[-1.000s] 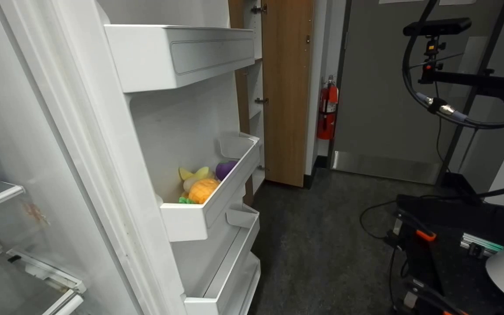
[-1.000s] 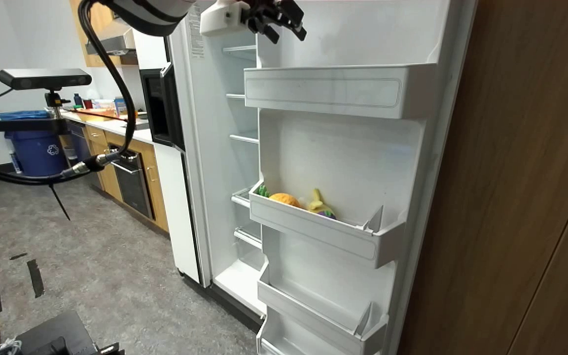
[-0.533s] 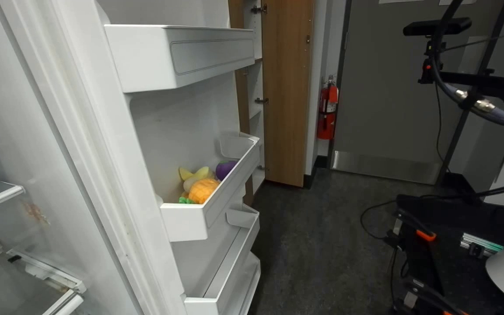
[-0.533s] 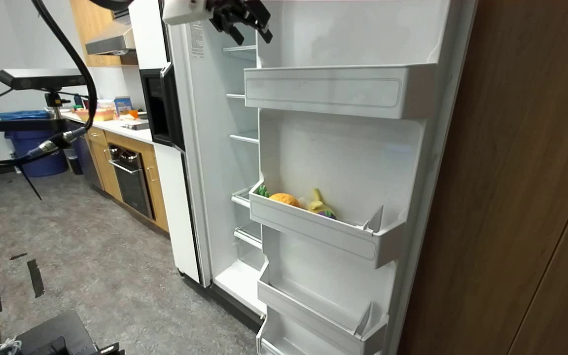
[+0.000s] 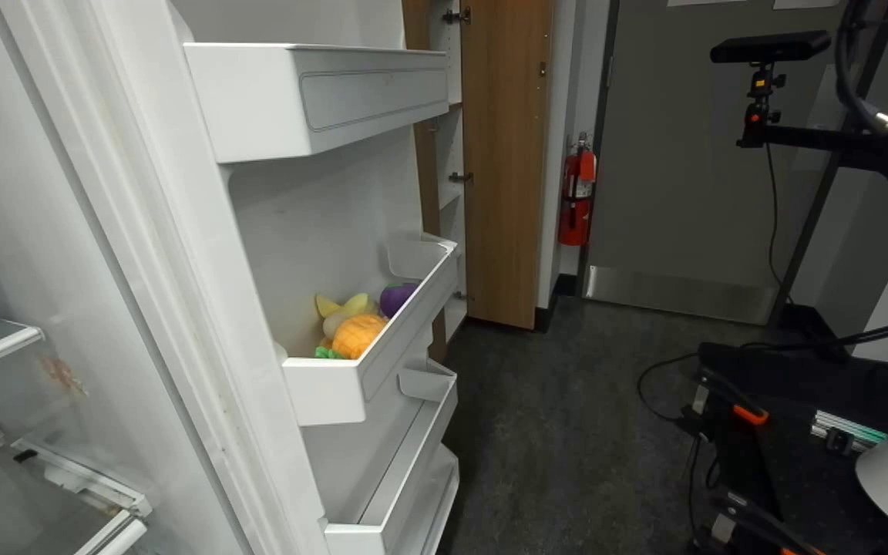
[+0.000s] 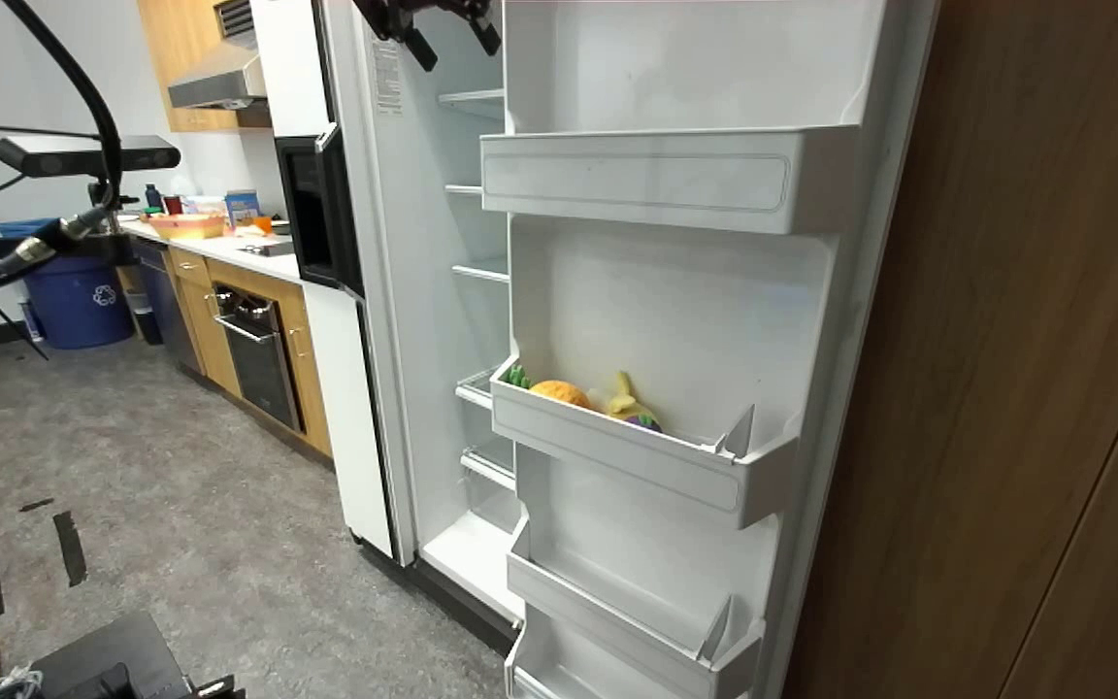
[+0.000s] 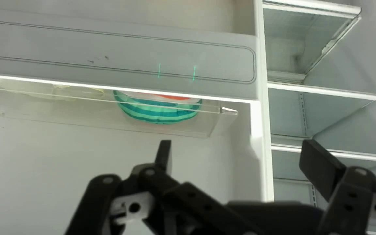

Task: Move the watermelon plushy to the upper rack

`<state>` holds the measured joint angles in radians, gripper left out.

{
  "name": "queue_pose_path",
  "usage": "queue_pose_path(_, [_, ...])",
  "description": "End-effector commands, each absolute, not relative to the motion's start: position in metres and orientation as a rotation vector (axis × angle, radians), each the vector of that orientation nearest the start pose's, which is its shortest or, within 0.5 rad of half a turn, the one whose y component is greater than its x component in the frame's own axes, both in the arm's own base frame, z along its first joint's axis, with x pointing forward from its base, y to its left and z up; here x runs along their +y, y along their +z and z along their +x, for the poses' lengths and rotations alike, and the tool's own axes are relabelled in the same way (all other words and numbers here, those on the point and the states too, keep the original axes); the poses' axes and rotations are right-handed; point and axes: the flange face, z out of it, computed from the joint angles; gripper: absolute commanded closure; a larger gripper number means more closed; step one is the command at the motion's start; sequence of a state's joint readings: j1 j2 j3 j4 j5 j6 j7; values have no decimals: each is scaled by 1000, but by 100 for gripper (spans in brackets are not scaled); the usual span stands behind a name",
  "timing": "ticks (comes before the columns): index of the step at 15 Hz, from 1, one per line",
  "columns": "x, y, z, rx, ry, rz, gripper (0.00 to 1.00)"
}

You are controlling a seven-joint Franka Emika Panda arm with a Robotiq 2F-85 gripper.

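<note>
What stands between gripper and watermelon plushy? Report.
In the wrist view, the lip of the upper rack partly hides the watermelon plushy; clear plastic seems to cross it. Nothing else visible blocks the gripper.

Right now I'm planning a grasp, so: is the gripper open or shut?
Open: in the wrist view, the gripper has its jaws spread wide, with nothing held between.

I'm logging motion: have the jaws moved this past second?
Yes: the jaws shifted leftward in an exterior view, from above the upper rack to mostly past its end.
</note>
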<state>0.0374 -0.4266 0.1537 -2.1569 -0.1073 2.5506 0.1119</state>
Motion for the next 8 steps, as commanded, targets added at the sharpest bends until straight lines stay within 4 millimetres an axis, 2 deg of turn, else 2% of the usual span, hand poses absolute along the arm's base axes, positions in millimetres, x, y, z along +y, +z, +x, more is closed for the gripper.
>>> queue_pose_path(1, [100,658,435,-382,-1264,-2862,0])
queue_pose_path(6, [86,649,408,-570,-1187,-2833,0])
queue_pose_path(8, [76,645,400,-631,-1091,-2839,0])
